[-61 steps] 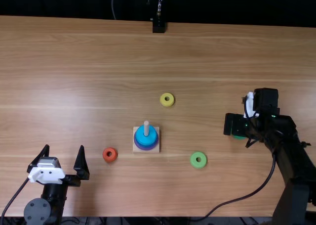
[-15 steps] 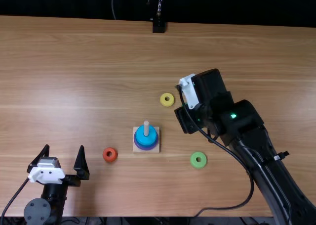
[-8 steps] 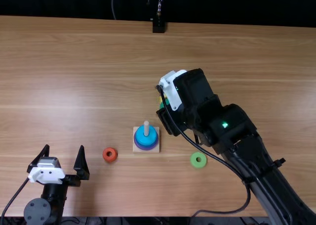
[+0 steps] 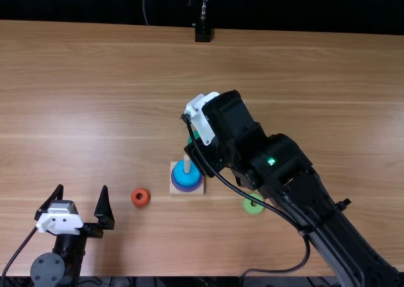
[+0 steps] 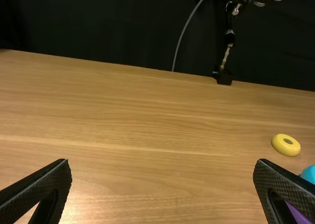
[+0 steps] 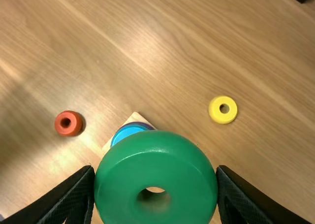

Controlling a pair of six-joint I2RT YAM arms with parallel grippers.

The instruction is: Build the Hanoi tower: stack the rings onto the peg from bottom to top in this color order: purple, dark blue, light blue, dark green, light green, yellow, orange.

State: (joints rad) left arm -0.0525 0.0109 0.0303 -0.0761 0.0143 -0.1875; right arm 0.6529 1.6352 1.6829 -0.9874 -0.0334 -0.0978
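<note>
Your right gripper (image 6: 155, 184) is pinching the dark green ring (image 6: 155, 157) between its two fingers, with the ring raised off the counter (image 4: 95, 98). In the top view you can see it close beside the peg (image 4: 187, 166), on the far side, and not threaded on. Your left gripper (image 4: 82, 189) is over the near left part of the counter, fingers spread and with nothing between them.

On the base (image 4: 201, 192), you have the purple ring (image 4: 186, 190) at the bottom and the light blue ring (image 4: 180, 172) on top. The dark blue one is hard to pick out between them, but I'd judge it is in place, which puts you at three of seven, with the fourth on its way.

Next you would need to centre the dark green ring over the peg and lower it; if it is off line, it could catch on the peg's tip. After that, you have three left, in this order: the light green ring (image 4: 248, 207), on the counter and partly behind the right arm; the yellow ring (image 6: 215, 110), lying flat beyond the base; and the orange ring (image 4: 134, 200), to the left of the base.

You have no readable writing or labels on the rings or base.
</note>
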